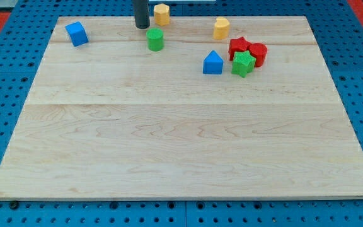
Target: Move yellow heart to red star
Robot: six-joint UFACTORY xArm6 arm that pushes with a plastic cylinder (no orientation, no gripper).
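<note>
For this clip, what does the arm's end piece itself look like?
Only a short stretch shows: a straight, dark grey to black cylindrical rod entering from the view's top edge, ending in my tip, which is blunt and rounded. No cables, markings or labels are visible, and the arm above is out of frame.

One cam only, set high at the board's near edge, i.e. 6 o'clock, facing 12 o'clock and tilted down. Mid-range: whole wooden board fits in frame, far edge narrower than near edge, w/ blue pegboard showing on all sides. Rod enters from the top edge at approx 11 o'clock, my tip near the far edge. No 2nd view, so no shared area.
</note>
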